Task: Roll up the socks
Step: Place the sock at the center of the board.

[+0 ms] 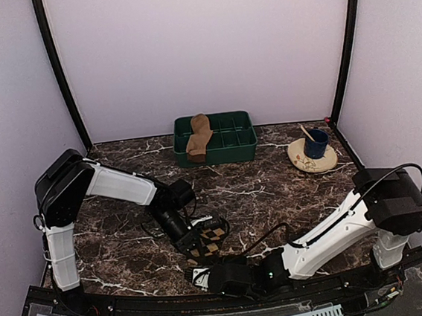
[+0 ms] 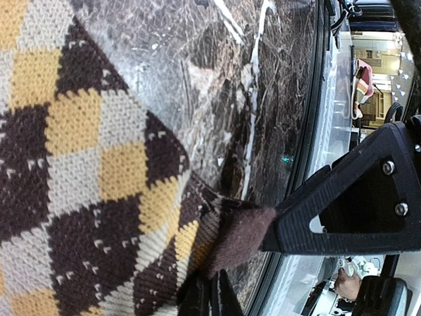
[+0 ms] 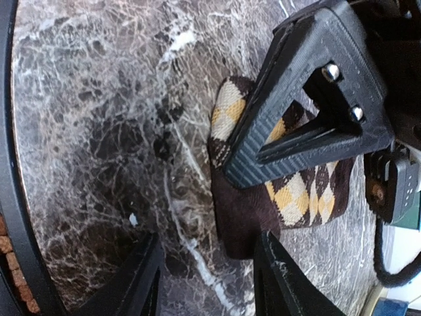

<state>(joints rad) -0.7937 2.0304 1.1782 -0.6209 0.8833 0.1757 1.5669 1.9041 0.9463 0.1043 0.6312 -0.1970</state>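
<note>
Argyle sock [image 2: 85, 197] lies clamped in the left pincer [image 2: 230, 263], with the right pincer [image 3: 209, 240] spread apart just beside it

White-shelled left arm [image 1: 120, 185] and right arm [image 1: 330, 232], black joints, looping black cables [image 1: 410, 172]; ribbed black triangular finger [image 3: 296, 99] bears silver screws [image 3: 331, 71].

Green tray [image 1: 233, 156], blue cup [image 1: 316, 145], plate [image 1: 303, 163]

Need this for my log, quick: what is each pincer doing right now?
Left pincer: closed, pinching the argyle sock.
Right pincer: open, holding nothing.
</note>
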